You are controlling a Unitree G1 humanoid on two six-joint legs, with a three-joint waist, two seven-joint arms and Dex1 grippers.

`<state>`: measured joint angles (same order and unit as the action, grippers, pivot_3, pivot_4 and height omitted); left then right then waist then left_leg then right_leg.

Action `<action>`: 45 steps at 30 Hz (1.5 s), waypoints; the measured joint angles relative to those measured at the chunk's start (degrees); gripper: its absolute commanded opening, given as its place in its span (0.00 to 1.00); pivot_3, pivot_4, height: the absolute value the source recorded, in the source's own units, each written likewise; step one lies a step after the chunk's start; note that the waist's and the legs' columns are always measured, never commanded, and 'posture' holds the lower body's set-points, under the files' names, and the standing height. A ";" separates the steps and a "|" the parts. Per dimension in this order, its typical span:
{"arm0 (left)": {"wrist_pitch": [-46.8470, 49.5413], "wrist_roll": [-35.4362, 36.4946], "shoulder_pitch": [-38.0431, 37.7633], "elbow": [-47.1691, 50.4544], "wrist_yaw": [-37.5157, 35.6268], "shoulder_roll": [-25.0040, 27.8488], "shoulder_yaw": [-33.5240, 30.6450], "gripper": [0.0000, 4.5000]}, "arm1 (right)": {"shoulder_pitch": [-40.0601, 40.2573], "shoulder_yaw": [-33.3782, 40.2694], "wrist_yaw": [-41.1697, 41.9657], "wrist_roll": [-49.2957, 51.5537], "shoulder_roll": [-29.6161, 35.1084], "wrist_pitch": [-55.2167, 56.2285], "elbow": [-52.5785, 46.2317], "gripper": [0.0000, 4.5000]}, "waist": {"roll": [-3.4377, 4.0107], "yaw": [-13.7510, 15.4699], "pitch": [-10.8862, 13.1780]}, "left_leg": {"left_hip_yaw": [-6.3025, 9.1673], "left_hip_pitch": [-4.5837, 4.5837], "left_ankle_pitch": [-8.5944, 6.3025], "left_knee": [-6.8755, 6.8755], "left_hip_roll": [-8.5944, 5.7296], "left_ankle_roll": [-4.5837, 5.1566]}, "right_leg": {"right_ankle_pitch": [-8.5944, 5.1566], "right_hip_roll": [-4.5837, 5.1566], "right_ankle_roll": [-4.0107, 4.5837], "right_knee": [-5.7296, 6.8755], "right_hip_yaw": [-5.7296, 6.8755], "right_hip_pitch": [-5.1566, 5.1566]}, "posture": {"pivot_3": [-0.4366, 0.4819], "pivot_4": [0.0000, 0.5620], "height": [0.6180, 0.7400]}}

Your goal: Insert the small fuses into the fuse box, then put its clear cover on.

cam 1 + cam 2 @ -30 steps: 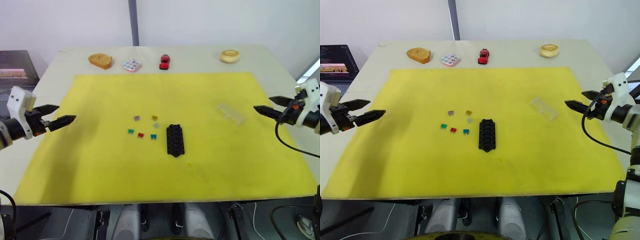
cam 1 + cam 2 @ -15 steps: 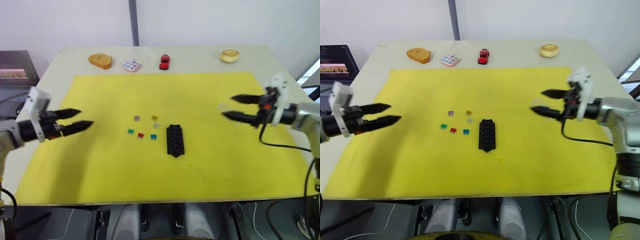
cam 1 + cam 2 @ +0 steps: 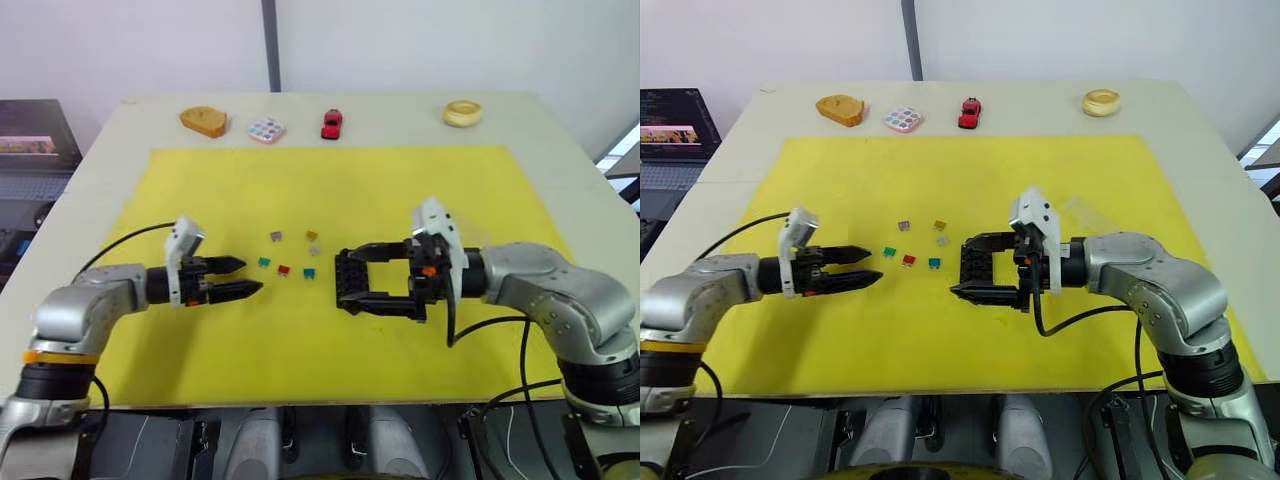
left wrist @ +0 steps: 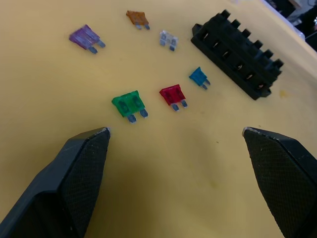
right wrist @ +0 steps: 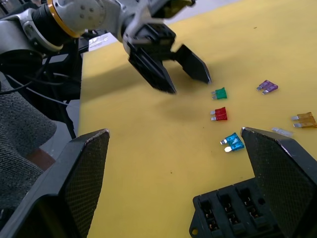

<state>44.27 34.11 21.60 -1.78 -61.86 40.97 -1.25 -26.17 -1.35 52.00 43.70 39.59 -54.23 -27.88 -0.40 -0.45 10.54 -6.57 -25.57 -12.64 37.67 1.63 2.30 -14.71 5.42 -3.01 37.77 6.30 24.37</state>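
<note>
The black fuse box [image 3: 351, 281] lies mid-mat. My right gripper [image 3: 346, 279] is open, one finger past each end of the box; contact cannot be told. Just left of the box lie several small fuses: purple [image 4: 85, 38], tan [image 4: 137, 18], grey [image 4: 168, 38], teal [image 4: 198, 76], red [image 4: 173, 94] and green [image 4: 129, 104]. My left gripper [image 3: 251, 276] is open and low over the mat, its tips a short way left of the green fuse [image 3: 263, 263]. The clear cover [image 3: 1081, 212] lies on the mat behind my right arm, partly hidden.
A yellow mat [image 3: 200, 340] covers most of the table. Along the far edge stand an orange wedge [image 3: 203, 121], a pastel-dotted palette [image 3: 266, 130], a red toy car [image 3: 331, 123] and a tan ring [image 3: 462, 112]. A laptop [image 3: 670, 110] sits off the table's left.
Both arms have swung inward from the mat's edges. The left gripper now sits by the fuses, the right gripper has passed the clear cover and straddles the fuse box.
</note>
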 measured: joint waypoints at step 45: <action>7.48 0.28 8.25 -18.01 -3.91 -8.94 -2.05 0.00 | 5.23 2.35 -7.83 -1.14 0.25 2.93 0.20 1.00 | 0.01 1.01 -0.03 | 0.14 0.01 -0.16 0.26 -0.05 0.26 | -0.01 0.04 -0.04 -0.05 0.11 -0.24 | 0.48 0.27 1.00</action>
<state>51.76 34.40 29.85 -19.78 -65.77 32.02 -3.30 -20.94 1.00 44.17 42.57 39.83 -51.30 -27.68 -0.39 0.56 10.52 -6.43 -25.55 -12.80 37.93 1.57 2.56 -14.72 5.47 -3.05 37.72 6.42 24.13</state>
